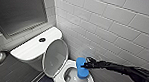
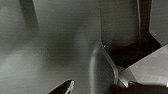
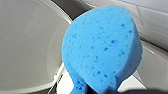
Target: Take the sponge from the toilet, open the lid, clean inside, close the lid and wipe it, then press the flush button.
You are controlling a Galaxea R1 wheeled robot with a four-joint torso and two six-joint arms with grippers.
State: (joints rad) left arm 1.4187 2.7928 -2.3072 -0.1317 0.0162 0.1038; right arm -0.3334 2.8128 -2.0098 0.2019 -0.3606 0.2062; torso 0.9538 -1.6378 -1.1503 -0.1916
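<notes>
Step in hand: cleaning inside, with the sponge at the bowl and the lid up.

The sponge is pinched at one edge by the right end effector and hangs over the rim of the toilet bowl, on the bowl's side nearest the tiled wall; I cannot tell whether it touches the ceramic. The lid stands raised behind the bowl, so opening looks done. The bowl holds a grey pool low down, apparently water. Judged next: lower the pad into the bowl and sweep its inner wall; the soft foam will flex. The flush button sits on the tank top behind the bowl.
</notes>
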